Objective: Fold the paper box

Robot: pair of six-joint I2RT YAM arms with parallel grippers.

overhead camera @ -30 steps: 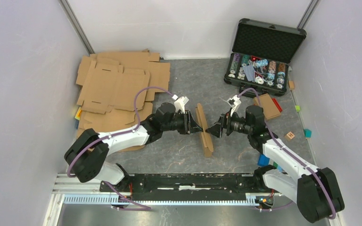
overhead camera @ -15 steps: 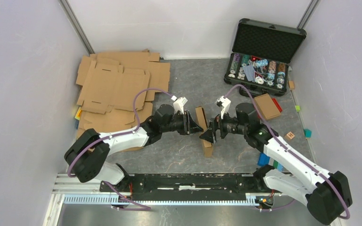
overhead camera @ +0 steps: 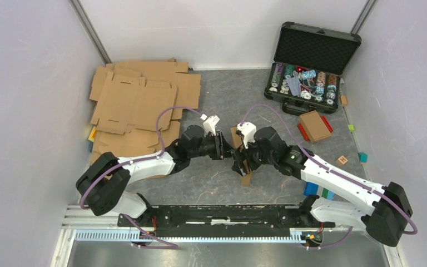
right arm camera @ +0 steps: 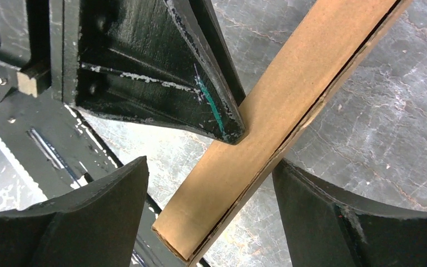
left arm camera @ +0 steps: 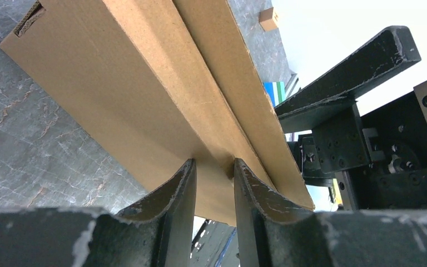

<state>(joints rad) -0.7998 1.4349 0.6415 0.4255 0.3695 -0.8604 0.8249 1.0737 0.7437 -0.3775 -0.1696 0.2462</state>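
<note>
The fingers [left arm camera: 180,192] of the left gripper [left arm camera: 214,169] press against a folded wall of the paper box [left arm camera: 144,83]. The box stands on edge near the middle of the bench [overhead camera: 217,94]. The right gripper [right arm camera: 208,183] is spread wide and straddles the box's near end without contact. It has advanced from the right. It is judged ready to close on the fold.
</note>
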